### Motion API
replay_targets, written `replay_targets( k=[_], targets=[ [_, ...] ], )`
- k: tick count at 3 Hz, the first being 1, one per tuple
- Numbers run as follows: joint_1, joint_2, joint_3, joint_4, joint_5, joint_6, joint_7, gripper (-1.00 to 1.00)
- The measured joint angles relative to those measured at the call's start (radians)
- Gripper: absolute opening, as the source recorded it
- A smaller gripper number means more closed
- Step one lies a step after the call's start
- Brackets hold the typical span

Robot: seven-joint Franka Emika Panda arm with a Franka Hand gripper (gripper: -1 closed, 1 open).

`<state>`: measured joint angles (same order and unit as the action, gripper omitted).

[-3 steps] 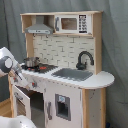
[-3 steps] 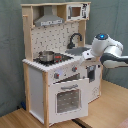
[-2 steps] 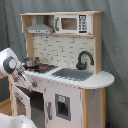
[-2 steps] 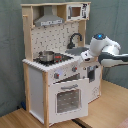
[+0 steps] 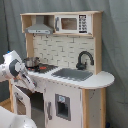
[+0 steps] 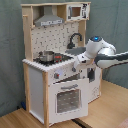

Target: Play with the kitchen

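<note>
The kitchen (image 5: 75,95) is a tall white and light-wood toy with a grey hood (image 5: 39,29), a black faucet (image 5: 84,59), a sink (image 5: 72,74) and a metal pot (image 5: 31,62) on the stove. In the second exterior view its windowed oven door (image 6: 67,100) hangs slightly ajar below the stove. My white arm reaches in from the second exterior view's right. The gripper (image 6: 80,61) is at the counter's front edge just above the oven door, and it shows low beside the stove corner in the first exterior view (image 5: 29,84).
A microwave (image 5: 70,23) sits on the top shelf beside the hood. A grey curtain hangs behind the kitchen. A wooden floor (image 6: 112,107) runs in front of it and to the second exterior view's right.
The arm has come down a little and moved closer to the counter's front edge by the stove. The kitchen itself looks unchanged.
</note>
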<state>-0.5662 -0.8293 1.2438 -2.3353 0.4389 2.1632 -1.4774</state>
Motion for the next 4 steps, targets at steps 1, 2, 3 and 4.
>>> replay_targets(
  k=[1,2,3,4],
  targets=[
    [-0.013,0.014,0.011,0.0,0.0,0.022,-0.006,1.0],
    [-0.02,0.021,0.016,0.001,0.0,0.031,-0.009,-1.0],
    [-0.043,0.047,0.041,0.002,0.0,0.07,-0.015,-1.0],
    [-0.083,0.088,0.101,0.002,0.0,0.134,-0.016,-1.0]
  ],
)
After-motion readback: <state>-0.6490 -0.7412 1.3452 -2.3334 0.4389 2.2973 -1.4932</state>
